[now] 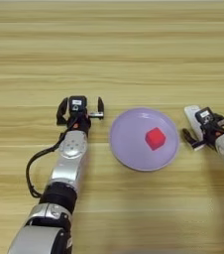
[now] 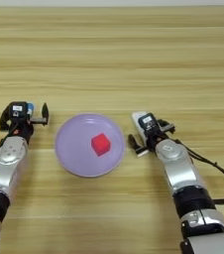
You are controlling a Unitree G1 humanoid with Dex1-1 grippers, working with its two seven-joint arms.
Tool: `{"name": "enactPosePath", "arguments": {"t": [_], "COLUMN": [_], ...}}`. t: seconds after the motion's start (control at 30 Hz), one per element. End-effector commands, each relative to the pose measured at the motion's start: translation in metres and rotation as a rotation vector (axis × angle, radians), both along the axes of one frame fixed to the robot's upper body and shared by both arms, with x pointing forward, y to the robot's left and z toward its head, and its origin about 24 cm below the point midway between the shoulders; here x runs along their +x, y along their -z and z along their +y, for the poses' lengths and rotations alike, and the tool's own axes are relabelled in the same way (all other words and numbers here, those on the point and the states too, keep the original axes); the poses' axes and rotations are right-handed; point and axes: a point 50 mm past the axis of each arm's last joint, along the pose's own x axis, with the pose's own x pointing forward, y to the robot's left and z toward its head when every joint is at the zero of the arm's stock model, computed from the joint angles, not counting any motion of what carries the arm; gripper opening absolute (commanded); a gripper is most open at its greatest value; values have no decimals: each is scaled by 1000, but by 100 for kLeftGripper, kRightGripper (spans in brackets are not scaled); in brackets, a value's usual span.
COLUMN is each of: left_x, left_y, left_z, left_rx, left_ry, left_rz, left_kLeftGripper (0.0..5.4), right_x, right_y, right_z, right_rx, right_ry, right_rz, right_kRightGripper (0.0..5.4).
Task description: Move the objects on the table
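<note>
Right now, on the wooden table (image 1: 134, 49), I see the red cube (image 2: 100, 144) sitting in the lilac plate (image 2: 69, 149) between my arms, while my right gripper (image 2: 144, 134), fingers spread, straddles the white bar (image 2: 138, 121) lying lengthwise away from me, and my left gripper (image 1: 80, 110) is open and empty above the table.

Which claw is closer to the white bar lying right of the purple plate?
Right. The right claw sits at the white bar, fingers on either side of it. The left claw is across the purple plate, well off to the other side.
</note>
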Motion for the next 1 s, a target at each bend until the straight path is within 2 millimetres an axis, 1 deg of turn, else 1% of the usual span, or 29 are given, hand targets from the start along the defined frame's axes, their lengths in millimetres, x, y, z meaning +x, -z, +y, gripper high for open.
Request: {"name": "enactPosePath", "arguments": {"t": [0.03,0.17,0.37,0.67,0.83,1.0], "left_x": [-2,-2,-3,-2,-2,-2], "left_y": [2,2,2,1,1,0], "left_z": [4,5,6,7,5,4], "left_rx": [8,8,5,3,2,0], "left_ry": [-11,-11,-12,-15,-16,-17], "left_rz": [17,16,13,13,11,9], "left_kLeftGripper": [540,540,540,540,540,540], "right_x": [-1,1,8,9,8,8], "right_y": [2,1,-2,5,11,13], "right_z": [-3,-4,-15,-15,-13,-15], "right_rx": [75,170,189,199,166,165], "right_ry": [35,76,167,173,151,151], "right_rz": [59,97,82,137,158,180], "right_kRightGripper": [536,536,536,536,536,536]}}
